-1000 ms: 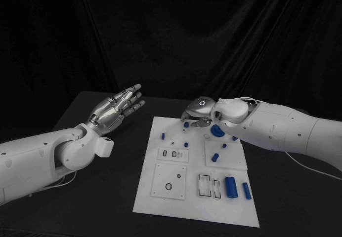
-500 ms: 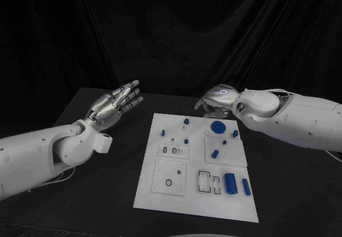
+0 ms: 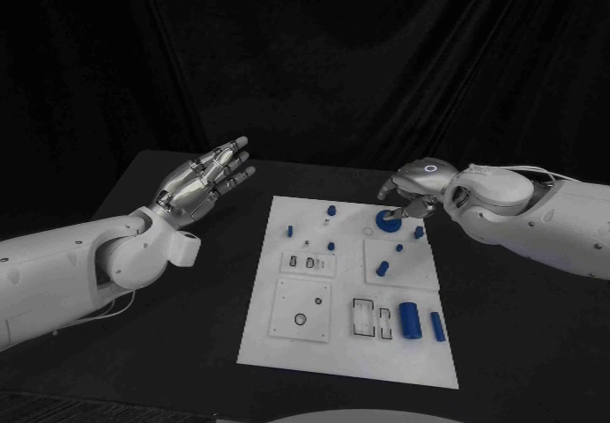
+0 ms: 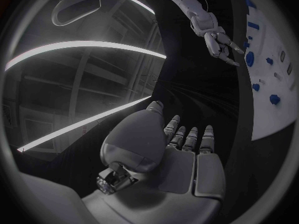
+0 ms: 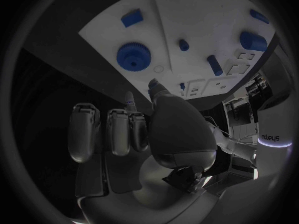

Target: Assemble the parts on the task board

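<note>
The white board [image 3: 318, 352] lies in the middle of the black table [image 3: 509, 352], with a blue gear [image 3: 388, 222] near its far edge at about one o'clock. The right hand [image 3: 409, 196] hovers just over that gear, fingers [image 5: 127, 129] loosely curled and holding nothing, their tips beside the gear without touching it. The left hand [image 3: 204, 183] is raised at about ten o'clock, well apart from the board, fingers straight, slightly spread and empty.

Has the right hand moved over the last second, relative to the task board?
Yes. The right hand has drawn back from above the task board's far edge toward the board's right side, now hovering by the blue gear.
</note>
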Motion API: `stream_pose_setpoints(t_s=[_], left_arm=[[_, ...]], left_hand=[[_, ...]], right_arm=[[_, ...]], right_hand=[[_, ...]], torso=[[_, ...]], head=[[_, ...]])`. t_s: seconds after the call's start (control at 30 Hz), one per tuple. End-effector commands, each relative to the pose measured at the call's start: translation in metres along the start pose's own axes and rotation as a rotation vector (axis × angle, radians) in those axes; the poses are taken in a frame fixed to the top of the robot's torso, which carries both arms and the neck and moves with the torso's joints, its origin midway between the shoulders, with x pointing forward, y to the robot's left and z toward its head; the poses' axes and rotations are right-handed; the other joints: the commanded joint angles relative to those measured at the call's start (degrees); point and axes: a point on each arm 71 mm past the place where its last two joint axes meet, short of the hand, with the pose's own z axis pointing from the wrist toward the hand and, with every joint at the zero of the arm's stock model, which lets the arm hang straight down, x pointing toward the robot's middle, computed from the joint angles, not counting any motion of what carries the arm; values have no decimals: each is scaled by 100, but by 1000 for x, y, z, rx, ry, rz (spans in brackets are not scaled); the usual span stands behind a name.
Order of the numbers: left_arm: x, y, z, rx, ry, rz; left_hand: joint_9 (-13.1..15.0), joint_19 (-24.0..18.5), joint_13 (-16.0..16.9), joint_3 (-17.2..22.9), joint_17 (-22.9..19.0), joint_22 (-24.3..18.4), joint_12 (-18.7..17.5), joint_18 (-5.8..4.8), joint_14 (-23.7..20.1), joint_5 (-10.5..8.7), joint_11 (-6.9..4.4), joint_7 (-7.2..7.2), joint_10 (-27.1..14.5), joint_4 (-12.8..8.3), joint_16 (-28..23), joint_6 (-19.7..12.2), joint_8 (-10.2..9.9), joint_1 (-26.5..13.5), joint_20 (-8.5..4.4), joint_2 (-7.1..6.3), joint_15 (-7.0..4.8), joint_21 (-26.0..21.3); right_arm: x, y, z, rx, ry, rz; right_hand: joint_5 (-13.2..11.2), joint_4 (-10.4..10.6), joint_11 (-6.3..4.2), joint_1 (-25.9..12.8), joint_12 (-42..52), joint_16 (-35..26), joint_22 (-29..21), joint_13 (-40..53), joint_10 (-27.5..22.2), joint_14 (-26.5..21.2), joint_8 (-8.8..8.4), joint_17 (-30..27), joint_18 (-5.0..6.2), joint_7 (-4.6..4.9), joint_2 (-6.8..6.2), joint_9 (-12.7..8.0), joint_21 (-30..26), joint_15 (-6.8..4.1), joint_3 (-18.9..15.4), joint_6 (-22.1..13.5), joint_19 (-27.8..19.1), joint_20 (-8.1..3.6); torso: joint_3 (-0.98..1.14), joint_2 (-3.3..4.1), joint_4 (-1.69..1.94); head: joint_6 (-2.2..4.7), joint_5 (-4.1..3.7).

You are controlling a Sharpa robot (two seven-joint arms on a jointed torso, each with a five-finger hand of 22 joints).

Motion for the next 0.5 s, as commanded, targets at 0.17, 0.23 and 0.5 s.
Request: stream_pose_setpoints(t_s=[0.17,0.23,0.5], left_arm=[[1,-2,-3,42,8,-14],[1,-2,-3,42,8,-14],[4,-2,-5,41,15,-22]], left_hand=[[9,-4,-9,39,-8,-6,-14,56,8,31,13,13,-8,8,-21,24,27,56,-24,-1,-23,-20],[9,-4,-9,39,-8,-6,-14,56,8,30,11,11,-9,8,-21,22,27,57,-24,-4,-24,-20],[10,-4,-9,41,-8,-6,-14,56,8,33,13,11,-8,7,-21,28,29,60,-26,-6,-35,-20]], right_arm=[[19,-7,-4,92,73,62],[21,-7,-4,94,78,64],[30,-8,-3,96,87,68]], right_hand=[[100,61,18,-49,13,-109,1001,1505,608,443,-33,600,-122,-4,-27,-46,269,-11,-2,14,266,-5],[136,60,18,-46,13,-103,1011,1505,608,448,-36,611,-124,2,-32,-48,278,-19,1,11,271,-11],[1146,-280,24,373,13,-145,956,1505,608,438,-30,557,-95,16,-83,-34,192,-45,174,21,195,-43]], torso=[[20,21,-45],[26,20,-43],[10,9,-46]], head=[[-5,23],[-8,15],[-23,11]])
